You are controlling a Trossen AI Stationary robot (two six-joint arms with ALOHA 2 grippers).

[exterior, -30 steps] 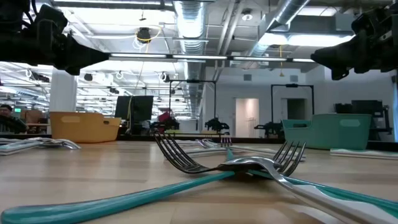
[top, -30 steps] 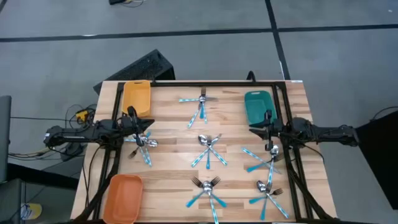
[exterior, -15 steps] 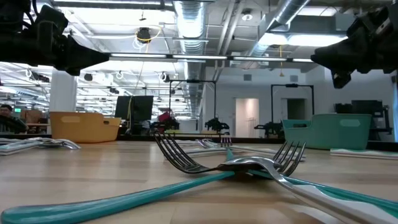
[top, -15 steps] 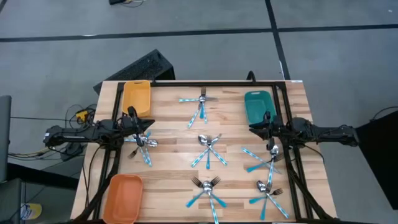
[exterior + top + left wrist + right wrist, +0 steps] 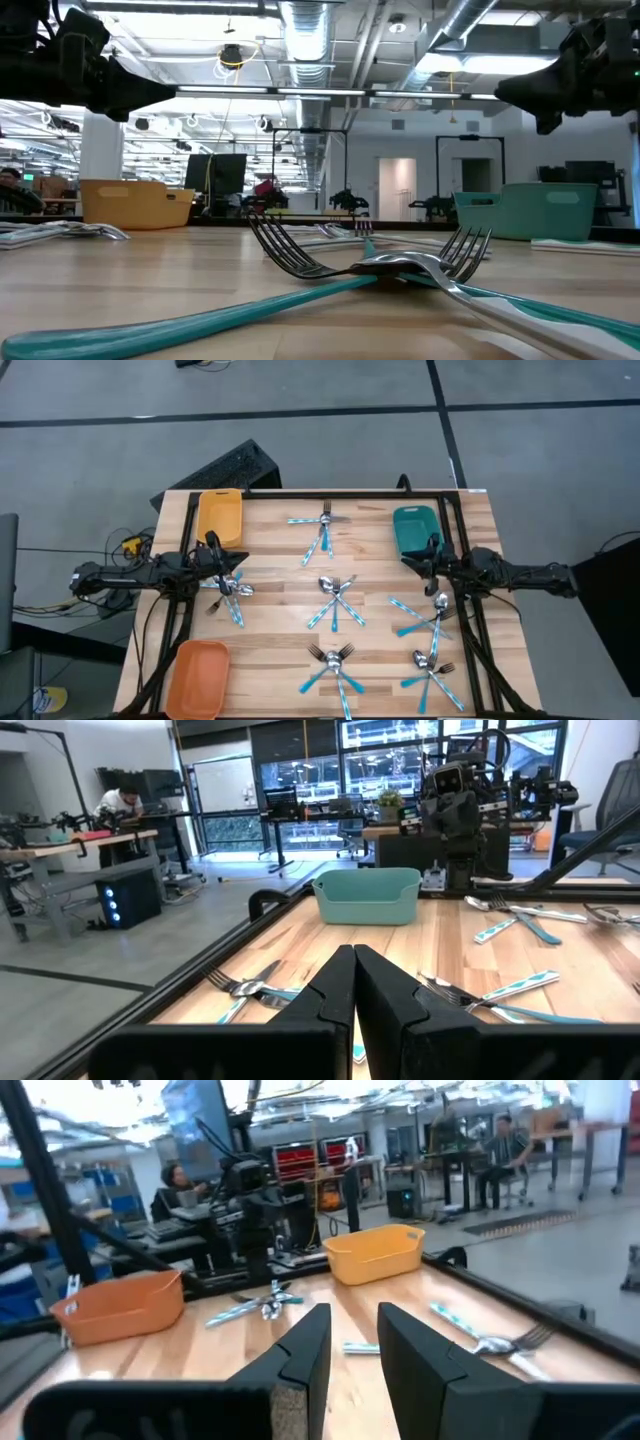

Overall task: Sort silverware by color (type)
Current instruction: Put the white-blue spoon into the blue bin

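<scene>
Wooden planks make up my table (image 5: pixel 280 570), and the silverware (image 5: pixel 335 600) lies scattered over it in small crossed bundles, shiny heads and slim light-blue handles. One bundle sits at the far middle (image 5: pixel 322 530), one in the centre, one at the near middle (image 5: pixel 335 665), two on the right side (image 5: pixel 425 615) and (image 5: pixel 430 672), and one on the left (image 5: pixel 228 592) just below my left claw.

My left gripper (image 5: pixel 232 568) hangs above the table's left edge, between the yellow tray (image 5: pixel 219 515) at the far left corner and the orange tray (image 5: pixel 197 676) at the near left corner. Its fingers (image 5: pixel 330 995) are pressed flat together with nothing between them.

My right gripper (image 5: pixel 412 566) hangs above the right side, just near of the teal tray (image 5: pixel 412 530) and beside the far end of a right-hand bundle. Its fingers (image 5: pixel 305 1350) stand a little apart, and I see nothing held in the gap.

From table height, two forks (image 5: pixel 370 262) lie crossed in the foreground, tines curling upward, with the yellow tray at the left and the teal tray at the right behind them. All three trays look bare inside from above.

People (image 5: pixel 172 1180) sit at desks in the room beyond the table.
</scene>
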